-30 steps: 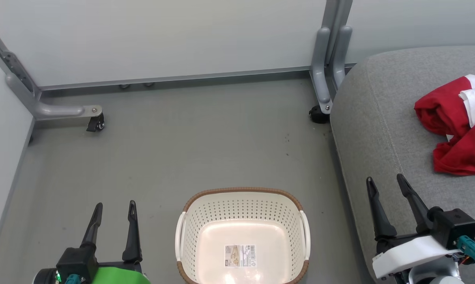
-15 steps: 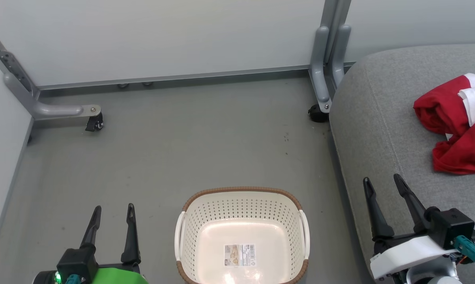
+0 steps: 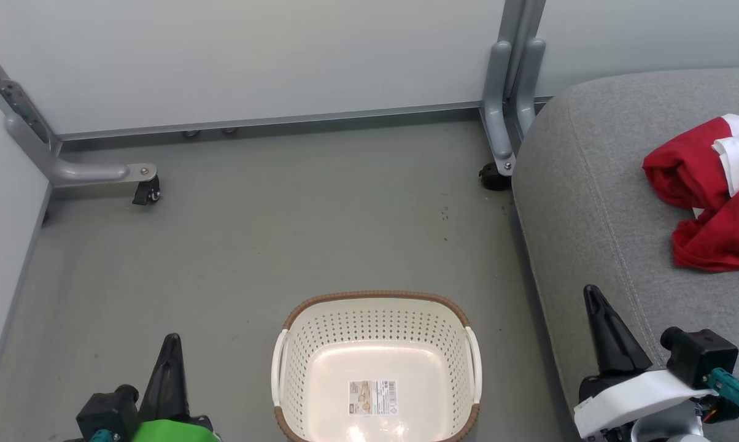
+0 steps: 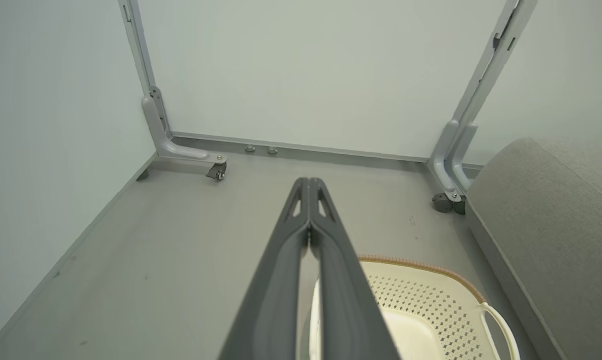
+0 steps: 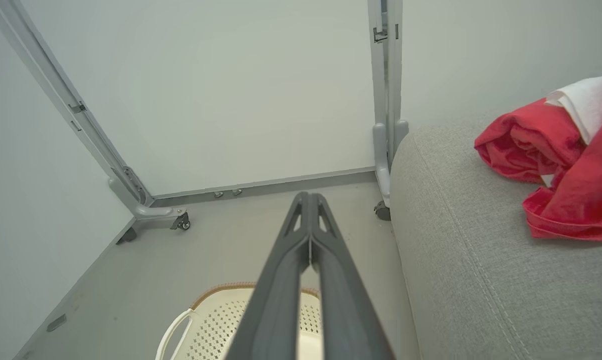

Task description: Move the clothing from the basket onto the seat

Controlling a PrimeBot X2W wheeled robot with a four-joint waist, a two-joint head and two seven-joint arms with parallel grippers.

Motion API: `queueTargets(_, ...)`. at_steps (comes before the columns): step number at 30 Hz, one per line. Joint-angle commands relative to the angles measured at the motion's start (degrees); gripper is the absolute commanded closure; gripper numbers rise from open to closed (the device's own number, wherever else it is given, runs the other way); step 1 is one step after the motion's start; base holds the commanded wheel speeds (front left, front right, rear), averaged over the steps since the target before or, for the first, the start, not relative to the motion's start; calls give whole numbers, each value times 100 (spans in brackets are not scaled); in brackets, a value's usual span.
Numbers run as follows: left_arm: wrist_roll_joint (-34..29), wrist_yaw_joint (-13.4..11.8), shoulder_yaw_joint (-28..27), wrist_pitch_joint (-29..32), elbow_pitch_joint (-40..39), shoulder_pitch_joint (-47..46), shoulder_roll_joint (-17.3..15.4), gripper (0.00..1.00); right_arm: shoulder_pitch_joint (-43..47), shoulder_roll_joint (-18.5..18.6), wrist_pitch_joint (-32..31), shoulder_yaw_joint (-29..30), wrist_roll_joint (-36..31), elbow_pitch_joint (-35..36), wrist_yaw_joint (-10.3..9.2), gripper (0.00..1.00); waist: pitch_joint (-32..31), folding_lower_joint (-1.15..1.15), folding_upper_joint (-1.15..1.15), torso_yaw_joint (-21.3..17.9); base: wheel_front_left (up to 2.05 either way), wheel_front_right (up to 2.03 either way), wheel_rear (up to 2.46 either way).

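Closing, both of them: the left hand (image 3: 172,347) and the right hand (image 3: 595,301) have just pinched their dark fingers (image 4: 281,290) tight together on nothing, where half a second back they stood spread. The basket (image 3: 375,295) sits on the floor (image 3: 283,233) between them, holding only a paper label (image 3: 373,397) stuck to its bottom. The clothing (image 3: 707,184), a red heap with white trim, lies on the seat (image 3: 590,184), off to the basket's right and farther back, well apart from it. To my eye that's the job done and the arms parking. Beyond the basket stand grey partition panels (image 3: 253,61) on castor feet (image 3: 145,187), one foot just beside the seat's corner. Nothing blocks anything.
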State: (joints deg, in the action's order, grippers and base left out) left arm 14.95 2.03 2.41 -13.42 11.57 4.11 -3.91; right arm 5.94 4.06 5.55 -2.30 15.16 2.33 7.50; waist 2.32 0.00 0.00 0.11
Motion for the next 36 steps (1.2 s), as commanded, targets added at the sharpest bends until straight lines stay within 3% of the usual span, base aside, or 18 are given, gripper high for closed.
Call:
queueTargets(1, 293, 37, -57, 57, -59, -118, 5, 100, -86, 33, -34, 27, 315, 26, 0, 100, -4, 0, 0, 0, 0, 0, 0)
queueTargets(36, 3423, 257, -406, 865, 49, -520, 40, 100, -589, 125, -369, 191, 3591, -667, 0, 100, -65, 0, 0, -4, 0, 0, 0)
